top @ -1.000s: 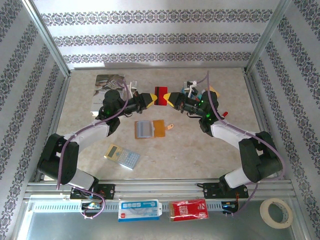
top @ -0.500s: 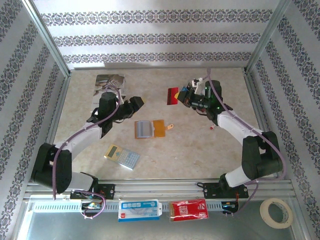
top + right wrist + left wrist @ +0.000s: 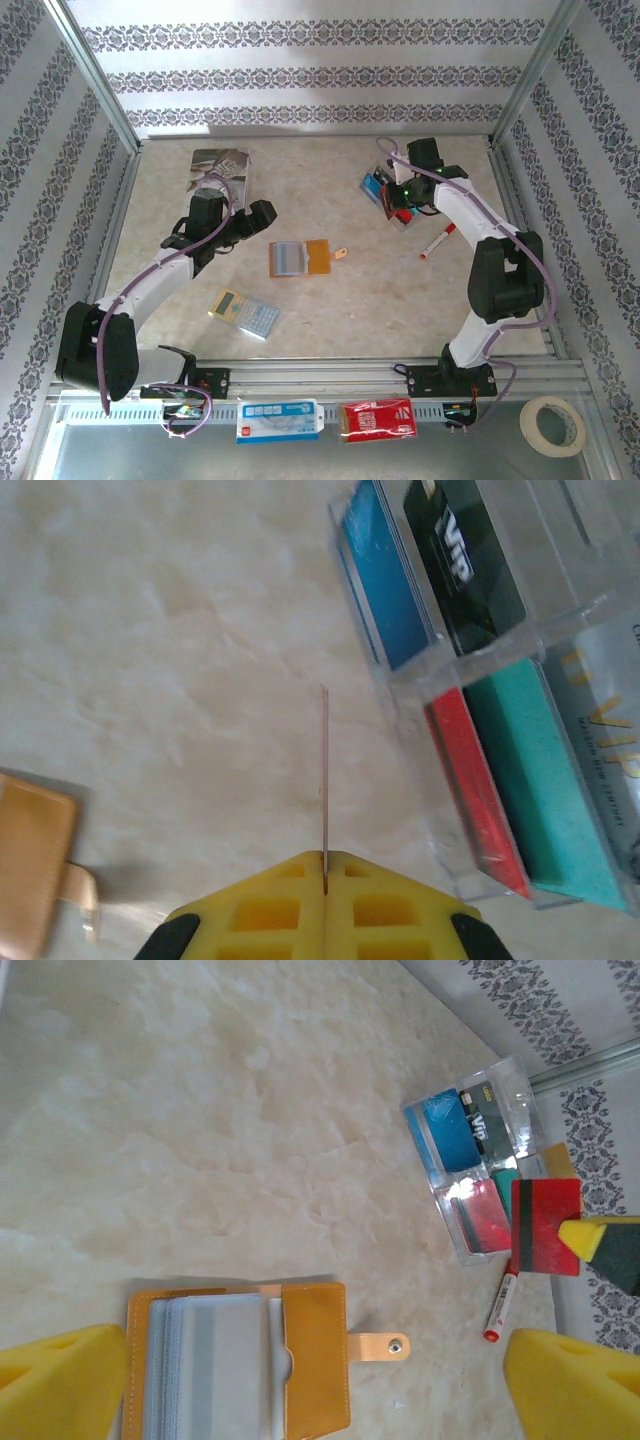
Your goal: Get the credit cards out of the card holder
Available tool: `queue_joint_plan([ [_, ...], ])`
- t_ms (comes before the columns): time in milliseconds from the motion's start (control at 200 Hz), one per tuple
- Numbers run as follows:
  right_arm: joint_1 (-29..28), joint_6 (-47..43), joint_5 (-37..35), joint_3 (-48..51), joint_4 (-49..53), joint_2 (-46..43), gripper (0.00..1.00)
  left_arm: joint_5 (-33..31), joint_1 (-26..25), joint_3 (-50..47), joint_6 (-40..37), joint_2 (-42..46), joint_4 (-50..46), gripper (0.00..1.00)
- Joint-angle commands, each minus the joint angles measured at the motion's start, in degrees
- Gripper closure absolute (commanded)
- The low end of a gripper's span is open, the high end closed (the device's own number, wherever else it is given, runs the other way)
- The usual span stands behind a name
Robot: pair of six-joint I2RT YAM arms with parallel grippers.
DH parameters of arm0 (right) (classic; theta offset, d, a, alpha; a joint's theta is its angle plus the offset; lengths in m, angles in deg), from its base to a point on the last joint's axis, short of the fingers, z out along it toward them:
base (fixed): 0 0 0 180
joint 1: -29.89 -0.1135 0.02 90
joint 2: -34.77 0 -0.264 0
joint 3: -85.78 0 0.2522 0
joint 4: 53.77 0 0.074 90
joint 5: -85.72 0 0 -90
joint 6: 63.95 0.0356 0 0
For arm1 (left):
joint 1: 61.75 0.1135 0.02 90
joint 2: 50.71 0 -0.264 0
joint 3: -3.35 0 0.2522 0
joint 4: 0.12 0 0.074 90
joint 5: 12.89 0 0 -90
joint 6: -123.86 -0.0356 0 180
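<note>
**A:** First entry, the task's own thing?

**B:** Card holder (image 3: 302,258), one. It lies open at mid-table (image 3: 400,310), blue-grey panels on the left, orange flap on the right, and its tab (image 3: 381,1344) pointing right.

**A:** Cards?

**B:** Held card (image 3: 545,1228), one: red with a dark stripe. Your right gripper (image 3: 325,870) has its pads pressed together on one edge of it. The card hangs edge-on over the table, just beside the clear tray (image 3: 518,1100). In that tray you can count four: blue card (image 3: 385,575), black card (image 3: 465,565), red card (image 3: 475,780), teal card (image 3: 540,780). There is a pale panel with gold lettering (image 3: 610,740) beside the teal one; I cannot tell whether it is a card.

**A:** Your other tool?

**B:** Left gripper (image 3: 262,212), one. Its fingers (image 3: 60,1385) are spread wide and hold nothing. It hangs to the far-left of the holder, apart from it. In its wrist camera the holder lies between the two fingers.

**A:** Anything crowding the work?

**B:** From the left wrist, the held card covers one corner of the tray.
- Pen (image 3: 437,241), one, red-tipped, near the tray.
- Calculator (image 3: 245,313), one, near-left of the holder, well apart.
- Book (image 3: 215,170), one, far left corner, behind your left arm.
- On the front rail, one each: blue-and-white packet (image 3: 278,420), red packet (image 3: 377,418), tape roll (image 3: 553,424).
</note>
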Motion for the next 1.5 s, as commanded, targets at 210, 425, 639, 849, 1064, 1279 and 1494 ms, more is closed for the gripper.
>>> queue_joint_plan([
  [210, 0.6, -14.3, -6.8, -11.3, 10.1, 7.4, 1.00, 3.1, 1.0, -0.1, -3.4, 2.0, -1.6, 0.00],
  [425, 1.0, -16.8, -7.5, -13.2, 11.3, 10.4, 1.00, 3.5, 0.9, 0.7, -3.6, 2.3, -2.8, 0.00],
  [639, 1.0, -17.5, -10.4, -14.2, 11.7, 13.2, 1.00, 5.2, 0.9, 0.1, -2.4, 1.2, -1.5, 0.00],
  [849, 1.0, -18.6, -12.3, -15.1, 12.3, 15.5, 1.00, 5.5, 0.9, -0.1, -2.1, 1.3, -1.7, 0.00],
  [1064, 1.0, -18.3, -11.6, -15.1, 12.1, 15.8, 0.93, 5.4, 1.0, -0.1, -2.4, 1.9, -2.3, 0.00],
  [1279, 1.4, -14.8, -13.4, -15.9, 11.7, 13.3, 0.83, 6.3, 0.9, -0.4, -1.9, 1.5, -1.5, 0.00],
  [1494, 1.9, -11.6, -16.3, -17.2, 12.8, 11.6, 0.84, 5.8, 1.0, -0.5, -2.2, 2.2, -2.0, 0.00],
])
